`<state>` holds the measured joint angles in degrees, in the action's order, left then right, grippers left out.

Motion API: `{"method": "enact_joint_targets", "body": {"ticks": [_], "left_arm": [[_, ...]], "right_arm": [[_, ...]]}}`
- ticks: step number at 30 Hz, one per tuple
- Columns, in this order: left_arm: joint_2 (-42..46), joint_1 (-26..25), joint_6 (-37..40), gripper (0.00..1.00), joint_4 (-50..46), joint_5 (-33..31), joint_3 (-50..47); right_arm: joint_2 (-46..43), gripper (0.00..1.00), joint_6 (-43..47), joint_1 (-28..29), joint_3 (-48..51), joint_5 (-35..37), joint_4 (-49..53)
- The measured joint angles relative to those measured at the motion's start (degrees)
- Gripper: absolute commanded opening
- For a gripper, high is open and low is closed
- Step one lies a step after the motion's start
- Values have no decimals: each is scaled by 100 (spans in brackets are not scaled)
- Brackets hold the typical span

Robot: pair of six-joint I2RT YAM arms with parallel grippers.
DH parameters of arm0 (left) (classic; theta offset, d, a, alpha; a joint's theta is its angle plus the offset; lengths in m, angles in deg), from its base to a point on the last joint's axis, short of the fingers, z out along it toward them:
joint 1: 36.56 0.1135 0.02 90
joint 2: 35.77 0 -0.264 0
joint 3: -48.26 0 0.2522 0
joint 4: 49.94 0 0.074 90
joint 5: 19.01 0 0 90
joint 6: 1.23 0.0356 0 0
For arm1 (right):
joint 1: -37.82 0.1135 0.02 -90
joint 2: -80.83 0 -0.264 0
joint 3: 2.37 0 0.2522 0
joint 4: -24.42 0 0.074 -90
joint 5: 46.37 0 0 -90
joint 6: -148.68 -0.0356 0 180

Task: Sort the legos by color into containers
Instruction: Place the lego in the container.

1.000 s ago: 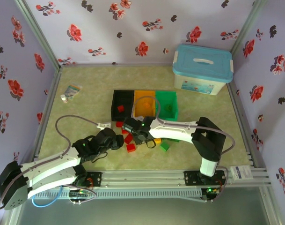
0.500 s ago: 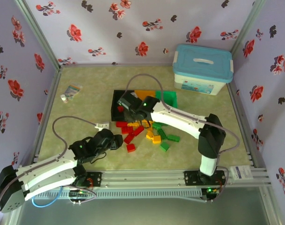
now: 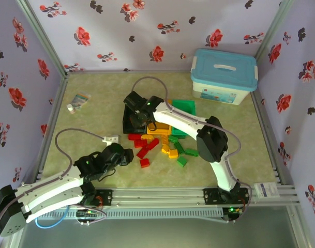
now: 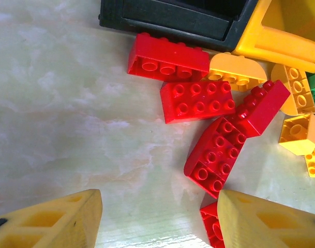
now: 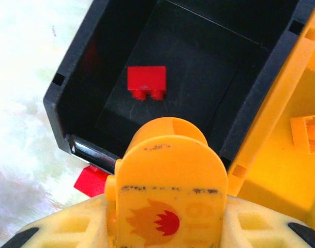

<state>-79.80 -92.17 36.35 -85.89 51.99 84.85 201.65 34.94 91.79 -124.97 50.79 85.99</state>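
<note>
Right wrist view: we see our right gripper (image 5: 168, 227) clamped on a yellow brick (image 5: 170, 170) with a flame print, hanging over the black bin (image 5: 69, 82), close to the wall it shares with the yellow bin (image 5: 281, 170). One red brick (image 5: 147, 82) lies on the black bin's floor. In the left wrist view, our left gripper (image 4: 160, 219) stands half spread, holding nothing, while loose red bricks (image 4: 196, 101) and loose yellow bricks (image 4: 297, 134) lie just outside the black bin
</note>
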Motion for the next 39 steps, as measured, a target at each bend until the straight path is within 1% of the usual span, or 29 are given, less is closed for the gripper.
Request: {"method": "enact_joint_targets", "body": {"ticks": [10, 14, 18, 22, 26, 27, 28, 30, 31, 34, 39], "left_arm": [[66, 0, -2, 61, -66, -13, -46], [79, 0, -2, 61, -63, -11, -46], [42, -7, -4, 61, -59, -11, -50], [-199, -81, -24, 63, -35, 13, -50], [-566, -234, -90, 64, 144, 57, -50], [-684, -284, -107, 64, 190, 63, -48], [-798, -332, -118, 65, 223, 74, -46], [-1023, -435, -131, 66, 273, 83, -26], [-1108, -481, -136, 66, 295, 96, -9], [-1364, -636, -170, 67, 415, 103, 74], [-1768, -820, -205, 68, 625, 125, 295]], "right_arm": [[50, 32, 85, -57, -175, 35, 68], [26, 32, 83, -227, -140, 151, 109], [-306, 34, 81, -590, 365, 234, 87], [-616, 36, 70, -920, 885, 267, 9], [-680, 38, 66, -1038, 1235, 264, -74], [-680, 42, 66, -1038, 1303, 262, -92], [-680, 52, 63, -1038, 1349, 249, -98], [-680, 68, 48, -1038, 1384, 236, -122], [-680, 72, 44, -1038, 1386, 225, -138], [-697, 79, 24, -1038, 1399, 229, -205], [-1095, 80, 17, -1014, 1565, 247, -297]]}}
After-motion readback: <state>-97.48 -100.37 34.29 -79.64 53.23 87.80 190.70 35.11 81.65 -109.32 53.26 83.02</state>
